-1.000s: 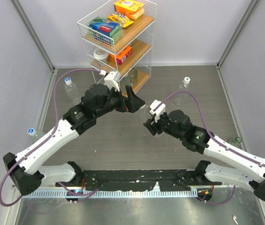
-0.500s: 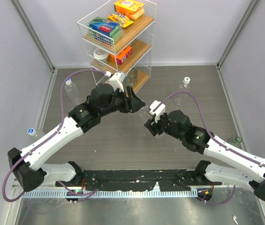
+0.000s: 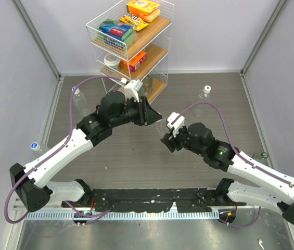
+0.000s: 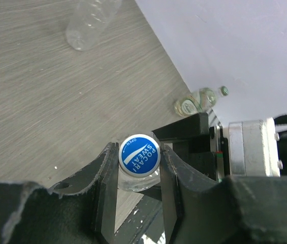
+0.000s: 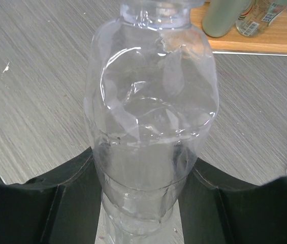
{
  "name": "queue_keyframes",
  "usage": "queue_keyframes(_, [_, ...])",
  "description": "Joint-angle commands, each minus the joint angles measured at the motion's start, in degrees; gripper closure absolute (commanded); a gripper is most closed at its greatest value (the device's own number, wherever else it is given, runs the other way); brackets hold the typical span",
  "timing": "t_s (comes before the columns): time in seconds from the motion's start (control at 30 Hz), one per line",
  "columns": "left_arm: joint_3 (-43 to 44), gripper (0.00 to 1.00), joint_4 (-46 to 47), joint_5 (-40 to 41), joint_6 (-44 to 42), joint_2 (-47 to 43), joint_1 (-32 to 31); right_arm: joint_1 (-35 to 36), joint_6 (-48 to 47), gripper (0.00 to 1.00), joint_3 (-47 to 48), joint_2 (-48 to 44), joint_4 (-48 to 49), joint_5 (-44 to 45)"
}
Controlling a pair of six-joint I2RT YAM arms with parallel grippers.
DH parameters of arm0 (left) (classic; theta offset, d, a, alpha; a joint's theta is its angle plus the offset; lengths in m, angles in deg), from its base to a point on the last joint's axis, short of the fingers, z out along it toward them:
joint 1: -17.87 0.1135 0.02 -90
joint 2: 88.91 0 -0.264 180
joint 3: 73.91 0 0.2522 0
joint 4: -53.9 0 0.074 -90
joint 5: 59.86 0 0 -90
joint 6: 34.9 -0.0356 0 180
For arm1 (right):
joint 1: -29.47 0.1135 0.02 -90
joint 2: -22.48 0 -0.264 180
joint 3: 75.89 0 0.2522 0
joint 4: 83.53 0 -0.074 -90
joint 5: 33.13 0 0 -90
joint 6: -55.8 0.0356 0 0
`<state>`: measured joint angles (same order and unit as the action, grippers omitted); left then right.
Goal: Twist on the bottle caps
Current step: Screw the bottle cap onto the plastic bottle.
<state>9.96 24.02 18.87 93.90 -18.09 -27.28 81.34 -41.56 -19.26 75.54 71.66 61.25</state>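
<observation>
Bottle hold: our right gripper clamps the clear bottle low on its body, jaws fairly wide around it. We judge this keeps it upright and stops it turning.
Cap: the blue-topped cap sits on that bottle's neck, between our left gripper's jaws.
Left jaws: narrow, pads against the cap's rim on both sides, set for twisting.

Grey wood-grain table, pale walls, wire shelf rack
</observation>
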Motion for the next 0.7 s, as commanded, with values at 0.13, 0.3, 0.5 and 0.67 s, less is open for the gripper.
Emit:
queue_keyframes(0.13, [-5.1,1.00,15.7,-27.8,-4.9,-1.0,0.0,0.2,-0.7,0.99,0.4,-6.2,5.9,-18.8])
queue_keyframes(0.3, [-8.4,1.00,18.6,-40.8,-9.4,-0.8,0.0,0.2,-2.4,0.99,-1.4,-11.0,8.1,-32.0])
queue_keyframes(0.5, [-10.8,1.00,18.1,-55.5,-22.1,-3.4,0.0,0.2,-4.8,0.99,-2.1,-13.5,8.8,-46.0])
queue_keyframes(0.67, [-10.5,1.00,12.6,-61.9,-30.9,-4.3,0.0,0.2,-7.3,0.99,-2.1,-13.3,9.0,-55.9])
